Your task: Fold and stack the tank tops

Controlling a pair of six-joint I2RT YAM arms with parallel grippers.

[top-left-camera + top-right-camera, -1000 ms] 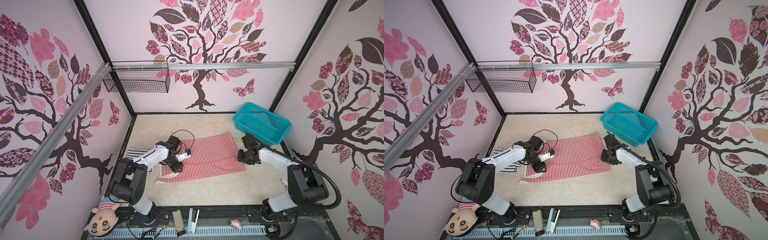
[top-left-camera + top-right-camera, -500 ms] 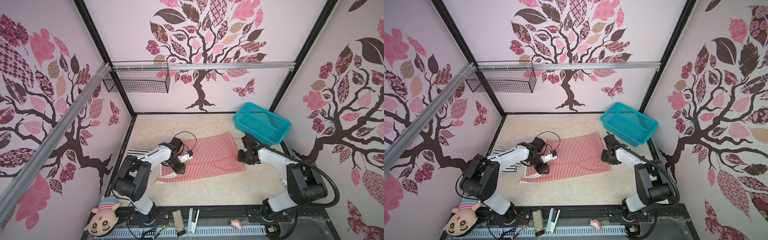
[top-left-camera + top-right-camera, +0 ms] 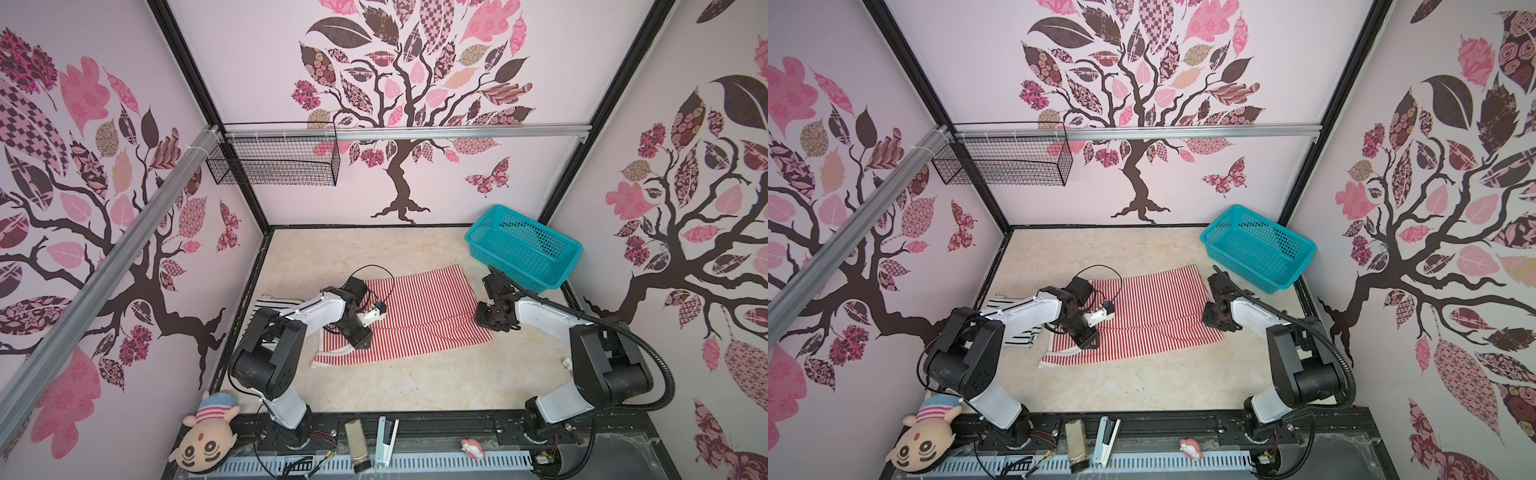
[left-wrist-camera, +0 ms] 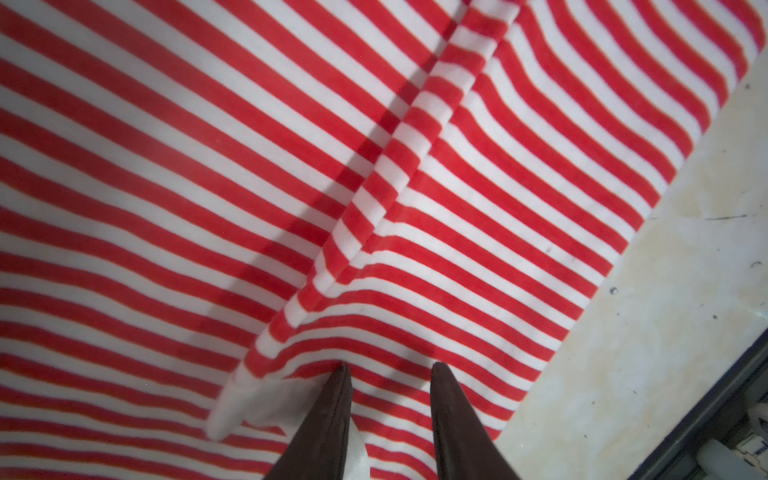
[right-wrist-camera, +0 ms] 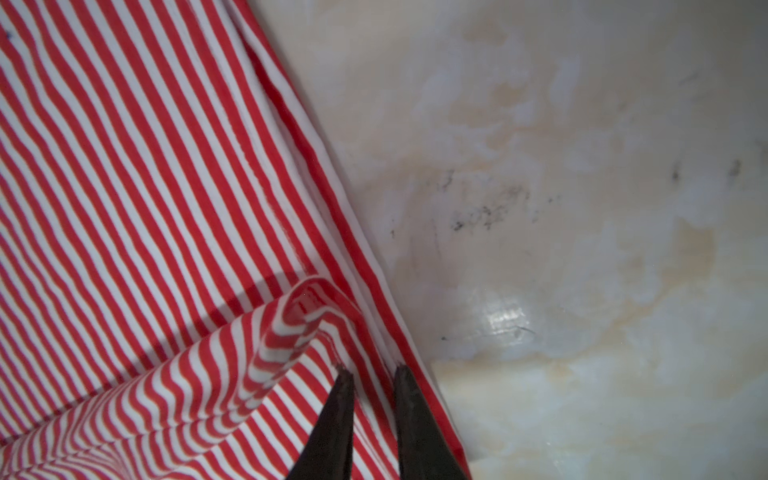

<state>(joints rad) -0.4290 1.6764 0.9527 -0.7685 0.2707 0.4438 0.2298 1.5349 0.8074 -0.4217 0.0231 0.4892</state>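
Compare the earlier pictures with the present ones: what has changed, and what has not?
The right hand closed, pinching the edge of the red striped top. The left hand stayed on that top, fingers apart. Top, basket and doll kept their places.

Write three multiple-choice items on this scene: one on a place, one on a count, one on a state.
1. Where on the table does the teal basket stand?
A) front left
B) back right
C) the middle

2. How many striped tank tops are in view?
A) one
B) two
C) three

3. How does the red-and-white tank top lie?
A) rolled into a ball
B) inside the basket
C) spread on the table

Key:
1 B, it sits in the far right corner.
2 B, a black-and-white tank top lies beside the red-and-white one.
3 C, it lies open across the middle of the table.
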